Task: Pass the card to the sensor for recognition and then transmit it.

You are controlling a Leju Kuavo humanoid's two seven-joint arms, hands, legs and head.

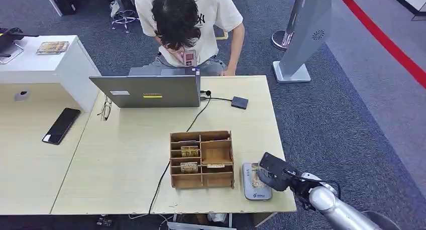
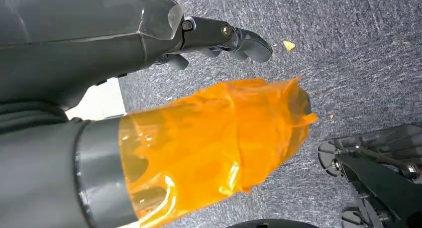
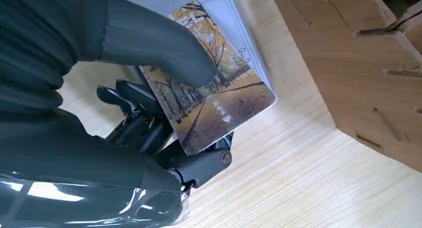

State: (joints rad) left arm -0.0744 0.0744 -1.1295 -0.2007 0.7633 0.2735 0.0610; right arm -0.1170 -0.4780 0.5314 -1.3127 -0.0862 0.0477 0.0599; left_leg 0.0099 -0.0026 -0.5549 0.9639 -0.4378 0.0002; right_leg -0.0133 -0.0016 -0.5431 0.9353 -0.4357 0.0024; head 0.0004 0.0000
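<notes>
Right robot hand pinches card over sensor.

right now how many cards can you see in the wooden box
3: one in the left column's upper slot, one in the slot below, one edge in the right column. Others may be hidden behind dividers.

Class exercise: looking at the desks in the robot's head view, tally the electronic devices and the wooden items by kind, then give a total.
Laptop: 1
Black phone: 1
Card sensor: 1
Small dark box on the cable: 1
Wooden card organiser: 1
Total: 5
</notes>
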